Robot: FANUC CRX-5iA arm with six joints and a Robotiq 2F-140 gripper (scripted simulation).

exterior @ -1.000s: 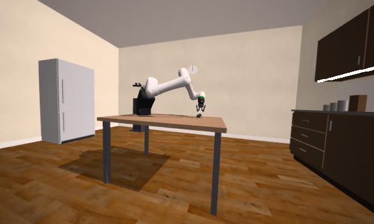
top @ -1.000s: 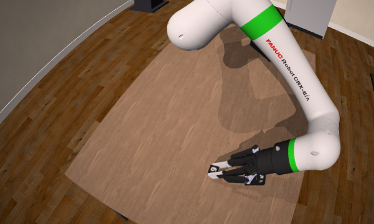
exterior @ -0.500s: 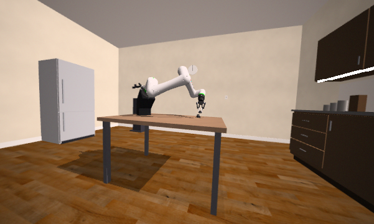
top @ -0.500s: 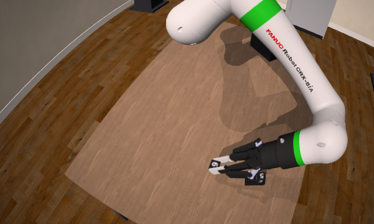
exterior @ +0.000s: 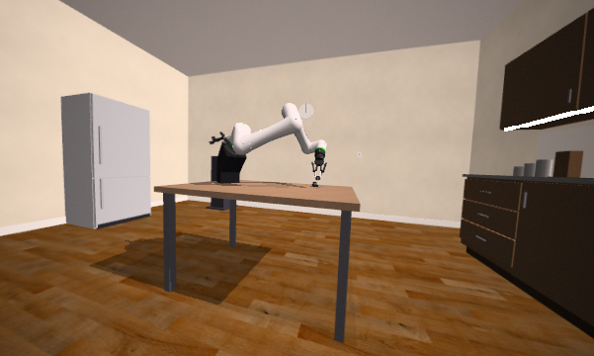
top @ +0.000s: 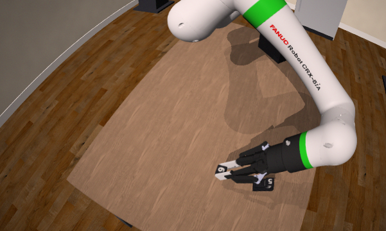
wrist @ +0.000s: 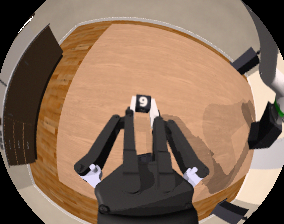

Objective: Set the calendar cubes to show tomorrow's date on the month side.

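Observation:
My gripper [top: 225, 170] [exterior: 318, 176] [wrist: 142, 103] is shut on a black cube [top: 221, 169] [wrist: 143, 102], held above the table. A white digit on its exposed face reads as 9 in the wrist view. The dark calendar tray [top: 258, 188] [exterior: 315, 185] stands on the table, below and beside the gripper in the top view. The other black cube [top: 270, 183] is at the tray's right part, with a white 5 visible on top. The fingers and knuckles partly hide the tray. The month's name cannot be read.
The wooden table [top: 154, 128] [exterior: 257, 193] [wrist: 108, 70] lies under the arm. The tray stands near a table edge. The robot's black base [exterior: 229, 168] is at the table's far end. Dark cabinets [exterior: 549, 222] and a fridge [exterior: 121, 158] stand away from the table.

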